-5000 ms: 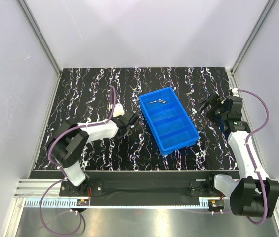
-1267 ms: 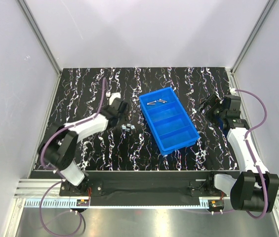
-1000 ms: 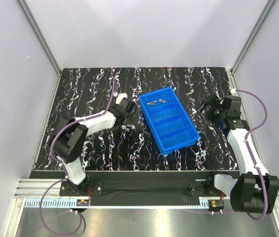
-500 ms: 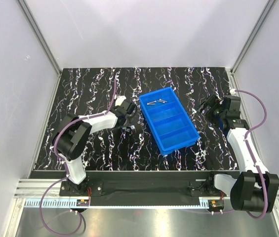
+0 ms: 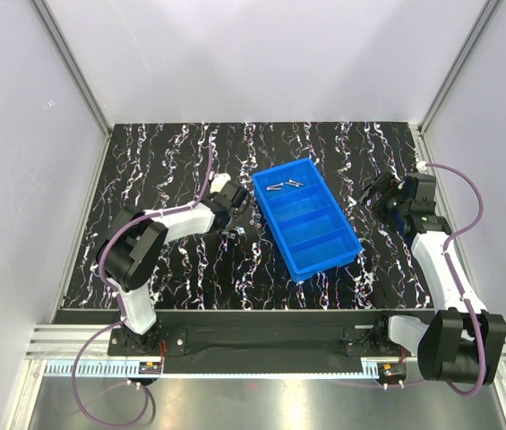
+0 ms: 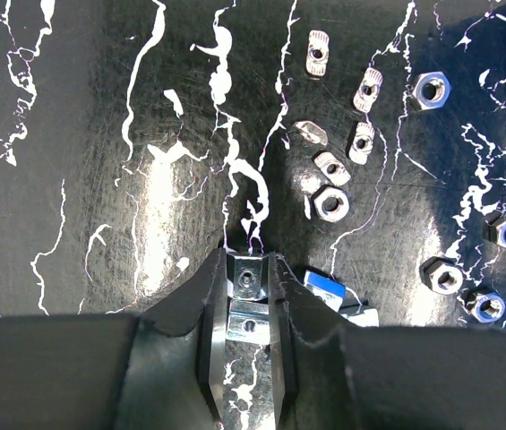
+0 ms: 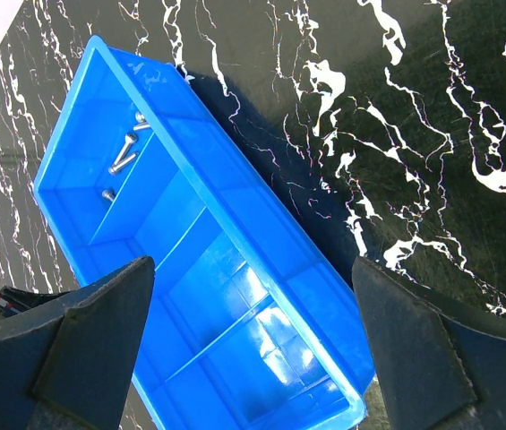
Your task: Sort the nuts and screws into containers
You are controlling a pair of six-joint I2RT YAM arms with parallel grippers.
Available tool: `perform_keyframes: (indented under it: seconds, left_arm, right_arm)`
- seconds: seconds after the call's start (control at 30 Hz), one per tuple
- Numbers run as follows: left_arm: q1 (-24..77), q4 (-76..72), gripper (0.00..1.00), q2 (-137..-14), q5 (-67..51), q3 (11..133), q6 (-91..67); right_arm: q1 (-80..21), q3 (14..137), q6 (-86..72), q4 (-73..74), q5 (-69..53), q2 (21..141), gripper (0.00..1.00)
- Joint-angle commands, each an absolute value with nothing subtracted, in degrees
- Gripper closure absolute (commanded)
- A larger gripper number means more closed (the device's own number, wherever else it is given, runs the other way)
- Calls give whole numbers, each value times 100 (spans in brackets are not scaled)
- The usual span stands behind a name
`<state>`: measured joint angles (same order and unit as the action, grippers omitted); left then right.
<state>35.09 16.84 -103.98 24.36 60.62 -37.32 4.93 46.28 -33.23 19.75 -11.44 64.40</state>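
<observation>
I find the left gripper (image 6: 246, 269) narrowed onto one square nut (image 6: 249, 281) on the black table (image 6: 100, 179), with loose nuts (image 6: 331, 202) just beyond. The right gripper (image 7: 253, 269) stands wide and empty over the blue tray (image 7: 226, 193). Screws (image 7: 125, 150) lie in its end compartment.

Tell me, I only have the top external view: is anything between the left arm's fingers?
Observer: Yes, the left fingers are closed against both sides of a small square silver metal nut.
Operator: Any more nuts nearby?
Observer: About ten lie loose beyond them, hexagonal nuts and squarish nuts mixed.
Operator: And the right arm?
Observer: The right fingers are open and empty, pointed toward the bright blue rectangular plastic tray.
</observation>
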Motion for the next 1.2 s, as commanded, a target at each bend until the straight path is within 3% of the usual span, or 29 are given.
perform_keyframes:
  seconds: [0.0,0.43,0.6,1.17]
  left_arm:
    - [3516,1687,87,-10337,2478,5941,-3709]
    - [3586,1661,87,-9203,2444,6143,-3472]
    - [4025,1451,87,-9184,2285,6730,-3314]
    - [4711,1362,86,-11592,1468,9483,-2663]
  right_arm:
    - [475,4667,-3243,1881,-1055,6381,0]
    - [475,4693,-3287,1863,-1072,6407,0]
    - [475,4685,-3357,1863,-1046,6425,0]
    - [475,4720,-3252,2162,-844,6258,0]
